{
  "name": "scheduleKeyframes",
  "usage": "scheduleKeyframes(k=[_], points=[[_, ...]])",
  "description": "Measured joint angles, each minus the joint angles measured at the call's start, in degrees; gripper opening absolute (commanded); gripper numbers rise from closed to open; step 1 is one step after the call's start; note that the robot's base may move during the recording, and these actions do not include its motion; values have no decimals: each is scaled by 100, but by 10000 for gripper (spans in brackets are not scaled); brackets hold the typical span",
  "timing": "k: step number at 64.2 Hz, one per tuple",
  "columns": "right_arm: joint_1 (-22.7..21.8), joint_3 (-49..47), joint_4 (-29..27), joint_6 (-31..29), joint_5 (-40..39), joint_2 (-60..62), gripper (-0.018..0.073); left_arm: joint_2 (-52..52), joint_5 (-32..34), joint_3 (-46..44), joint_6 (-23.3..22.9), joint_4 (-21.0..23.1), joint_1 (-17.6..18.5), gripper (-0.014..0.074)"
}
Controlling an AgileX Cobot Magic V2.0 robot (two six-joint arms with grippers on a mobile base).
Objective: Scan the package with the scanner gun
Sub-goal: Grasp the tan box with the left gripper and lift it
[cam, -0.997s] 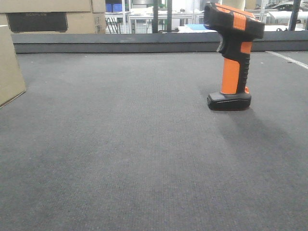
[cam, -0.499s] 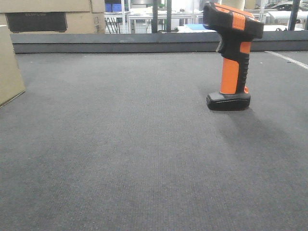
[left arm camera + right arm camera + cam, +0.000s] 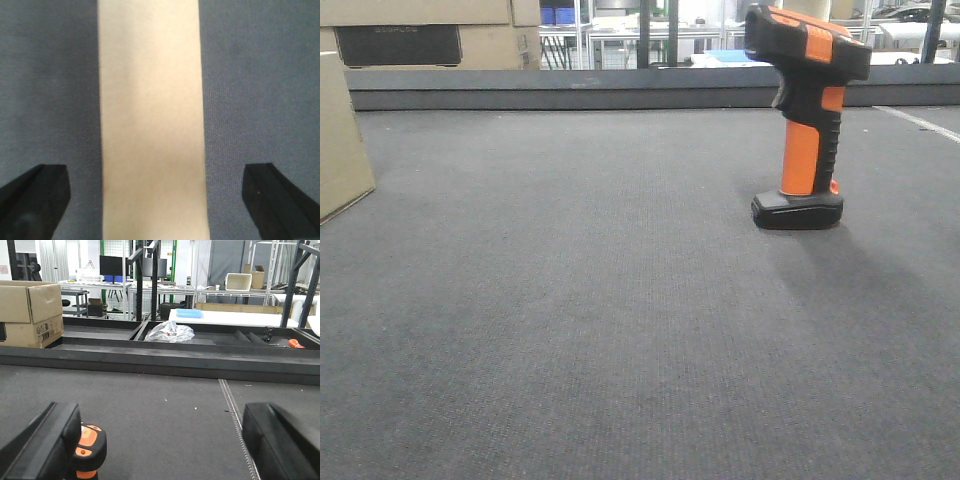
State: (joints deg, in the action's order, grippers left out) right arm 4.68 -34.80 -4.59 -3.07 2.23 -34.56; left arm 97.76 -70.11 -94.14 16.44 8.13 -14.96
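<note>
Front view all but unchanged over the last second: my left gripper (image 3: 152, 200) hangs spread wide astride the package (image 3: 150, 100), my right gripper (image 3: 165, 445) equally open near the upright, ungrasped scanner gun (image 3: 801, 150) on the mat (image 3: 600, 340), so scanning has not begun.

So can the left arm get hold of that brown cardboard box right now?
Probably yes. The left gripper hangs open, lined up on the package. Its fingers are spread wider than the package, with bare grey mat showing on both sides and nothing in between.
</note>
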Motion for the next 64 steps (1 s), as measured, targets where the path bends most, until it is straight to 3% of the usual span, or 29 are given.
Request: scheduleKeyframes(k=[28, 38, 48, 64], points=[[0, 0, 0, 0, 0, 0, 559, 607, 11, 0, 0, -2, 13, 569], [0, 0, 0, 0, 10, 0, 559, 621, 11, 0, 0, -11, 13, 304], [0, 0, 0, 0, 60, 0, 559, 621, 11, 0, 12, -14, 13, -106], [0, 0, 0, 0, 107, 0, 559, 583, 11, 0, 12, 8, 13, -111]])
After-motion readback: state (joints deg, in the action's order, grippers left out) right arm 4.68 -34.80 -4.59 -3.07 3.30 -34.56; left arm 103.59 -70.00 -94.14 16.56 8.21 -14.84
